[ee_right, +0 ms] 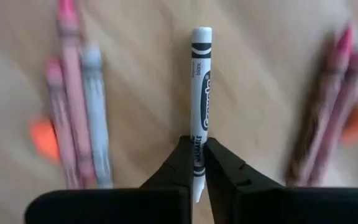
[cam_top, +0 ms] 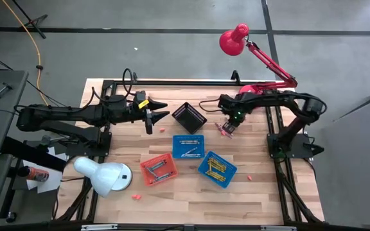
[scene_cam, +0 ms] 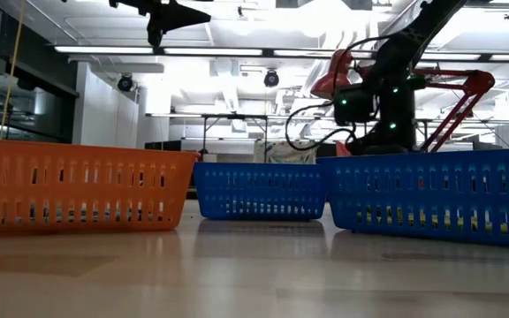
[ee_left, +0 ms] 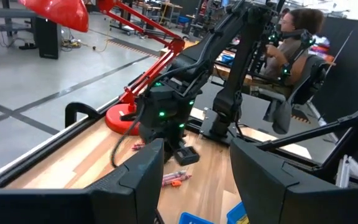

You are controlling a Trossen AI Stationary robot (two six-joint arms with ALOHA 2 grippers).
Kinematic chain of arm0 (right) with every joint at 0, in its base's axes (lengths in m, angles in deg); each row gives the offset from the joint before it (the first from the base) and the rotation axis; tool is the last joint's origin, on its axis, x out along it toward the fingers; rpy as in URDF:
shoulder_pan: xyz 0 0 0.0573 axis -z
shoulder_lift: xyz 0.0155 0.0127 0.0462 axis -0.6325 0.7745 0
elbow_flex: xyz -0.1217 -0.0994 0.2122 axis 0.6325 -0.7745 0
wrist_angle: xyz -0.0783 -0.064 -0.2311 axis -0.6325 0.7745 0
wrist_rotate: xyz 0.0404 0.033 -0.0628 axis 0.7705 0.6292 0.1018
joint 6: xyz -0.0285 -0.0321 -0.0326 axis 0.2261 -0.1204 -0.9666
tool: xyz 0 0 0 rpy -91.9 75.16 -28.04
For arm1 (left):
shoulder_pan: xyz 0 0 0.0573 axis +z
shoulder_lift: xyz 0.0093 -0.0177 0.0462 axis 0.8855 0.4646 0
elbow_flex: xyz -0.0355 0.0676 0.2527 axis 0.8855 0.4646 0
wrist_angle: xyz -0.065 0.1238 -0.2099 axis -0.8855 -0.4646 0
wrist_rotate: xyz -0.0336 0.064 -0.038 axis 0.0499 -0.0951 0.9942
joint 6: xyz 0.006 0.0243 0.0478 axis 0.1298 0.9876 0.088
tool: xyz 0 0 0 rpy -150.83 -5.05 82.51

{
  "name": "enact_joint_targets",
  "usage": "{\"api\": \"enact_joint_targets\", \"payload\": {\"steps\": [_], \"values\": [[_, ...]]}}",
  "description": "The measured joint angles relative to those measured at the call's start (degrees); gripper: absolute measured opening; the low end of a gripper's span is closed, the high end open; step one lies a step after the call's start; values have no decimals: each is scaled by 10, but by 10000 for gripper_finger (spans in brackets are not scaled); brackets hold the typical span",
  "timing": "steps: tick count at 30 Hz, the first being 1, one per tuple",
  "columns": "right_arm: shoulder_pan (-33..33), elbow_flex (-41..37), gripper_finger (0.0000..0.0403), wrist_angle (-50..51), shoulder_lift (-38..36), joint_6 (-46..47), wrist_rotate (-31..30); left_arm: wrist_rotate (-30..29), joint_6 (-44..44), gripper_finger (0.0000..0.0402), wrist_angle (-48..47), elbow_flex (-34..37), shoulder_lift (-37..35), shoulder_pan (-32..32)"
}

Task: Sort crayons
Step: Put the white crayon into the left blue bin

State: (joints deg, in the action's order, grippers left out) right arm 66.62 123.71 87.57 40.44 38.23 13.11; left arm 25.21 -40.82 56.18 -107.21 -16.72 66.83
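**A:** Right gripper (ee_right: 199, 163) clenched on a white crayon (ee_right: 201, 93), pinched near one end. Long axis running straight out ahead of the fingers, most of the stick poking past the tips. Sitting toward the tabletop's far right part in the high view, right gripper (cam_top: 228, 128) just beside the black mesh basket (cam_top: 189, 117), over the loose pile of crayons (cam_top: 224, 130).

**B:** Any writing readable?

**A:** Black lettering along the wrapper, looks like "Crayola", plus "WASHABLE" down by the fingers. Smaller print near the far end too tiny to make out. Pink and grey crayons (ee_right: 73, 99) lying beside it on the wood, roughly parallel, a couple more pinkish ones (ee_right: 331, 106) on the other side, blurred.

**B:** And the left?

**A:** Left gripper (cam_top: 151, 115) partly open, nothing in it, hanging over the far left part of the tabletop, on the other side of the black basket. Well apart from the pile, so right arm clearly the nearer one.

**B:** Baskets?

**A:** Blue basket (cam_top: 187, 146), another blue basket (cam_top: 216, 169) and an orange basket (cam_top: 158, 170) closer to the near edge, all on the near side of the claw. Probably a lift and carry toward the near edge next; which basket takes white, can't tell.
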Motion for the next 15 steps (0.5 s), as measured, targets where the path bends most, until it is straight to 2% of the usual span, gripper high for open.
{"api": "enact_joint_targets", "payload": {"steps": [5, 10, 15], "values": [[-19, 1, 4, 10, -76, 21, 6, 0, 25, 175, 0, 0, 0, 0], [-54, 0, 2, -2, -197, 77, 6, 0, 35, 175, 0, 0, 0, 0], [-110, -3, 1, -120, -306, 134, -16, 0, 76, 175, 0, 0, 0, 0]]}}
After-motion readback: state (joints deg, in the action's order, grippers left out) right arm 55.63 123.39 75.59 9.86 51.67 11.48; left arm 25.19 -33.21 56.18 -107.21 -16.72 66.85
